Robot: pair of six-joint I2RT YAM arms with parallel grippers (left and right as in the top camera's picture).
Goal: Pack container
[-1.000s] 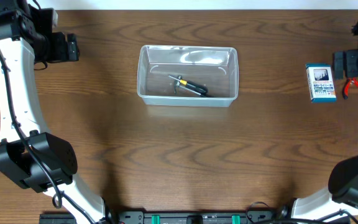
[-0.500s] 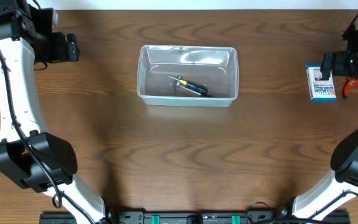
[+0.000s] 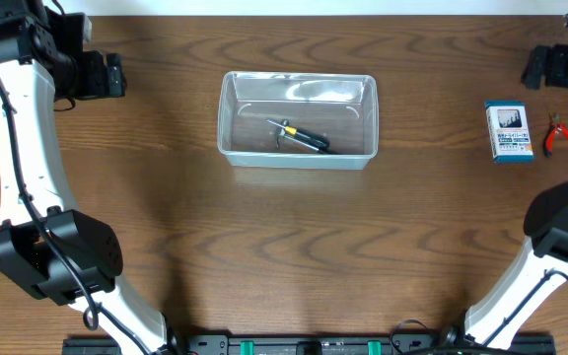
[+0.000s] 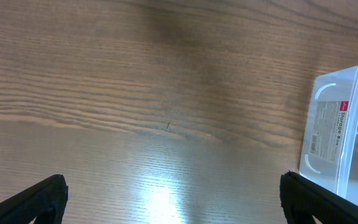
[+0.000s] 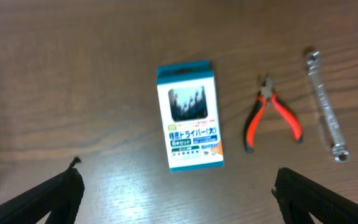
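The container [image 3: 297, 118], a clear rectangular tub, stands at the middle of the table's far half. A black-and-yellow screwdriver [image 3: 302, 136] lies inside it. Its labelled end wall [image 4: 340, 137] shows at the right edge of the left wrist view. My left gripper [image 3: 118, 75] hovers open at the far left, well apart from the tub, over bare wood [image 4: 174, 199]. My right gripper [image 3: 532, 71] is open at the far right, above and just behind a blue-and-white box [image 5: 189, 115], with nothing between its fingers [image 5: 48, 199].
The blue-and-white box [image 3: 510, 131] lies right of the tub. Red-handled pliers [image 3: 563, 136] [image 5: 272, 118] and a slim metal tool [image 5: 325, 106] lie beyond it near the right edge. Both arms' bases stand at the near edge.
The right gripper has drawn back from over the box and pliers toward the table's far edge, leaving the pliers uncovered. The left arm has not moved.
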